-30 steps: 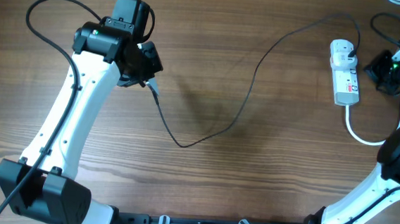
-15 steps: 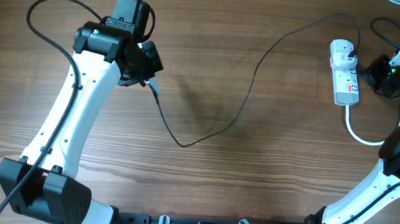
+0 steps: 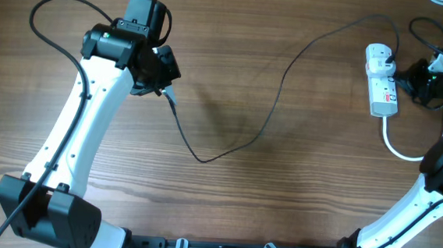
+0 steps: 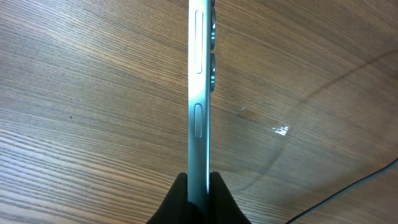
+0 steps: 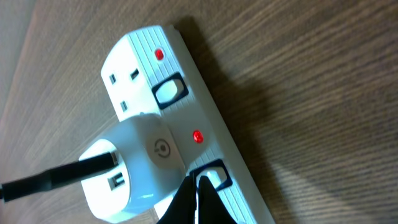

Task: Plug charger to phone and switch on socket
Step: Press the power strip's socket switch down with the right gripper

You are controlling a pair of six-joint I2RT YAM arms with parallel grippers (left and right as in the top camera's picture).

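Since 1 second ago the right gripper (image 3: 407, 75) has slid left, up against the right side of the power strip (image 3: 381, 82); the left arm has not shifted. The wooden table (image 3: 279, 191) carries the strip at its far right, a thick white lead (image 3: 396, 148) curling from its near end. The charger cable (image 3: 284, 74) runs from a white plug (image 5: 140, 163) seated in the strip, across the table, to the left gripper (image 4: 199, 198). That gripper pinches the phone (image 4: 200, 93) edge-on and upright, above the wood. The right gripper's fingers are pressed together, their tip touching the rocker switch (image 5: 214, 172) beside the plug. 2 red lights (image 5: 197, 137) show on the strip.
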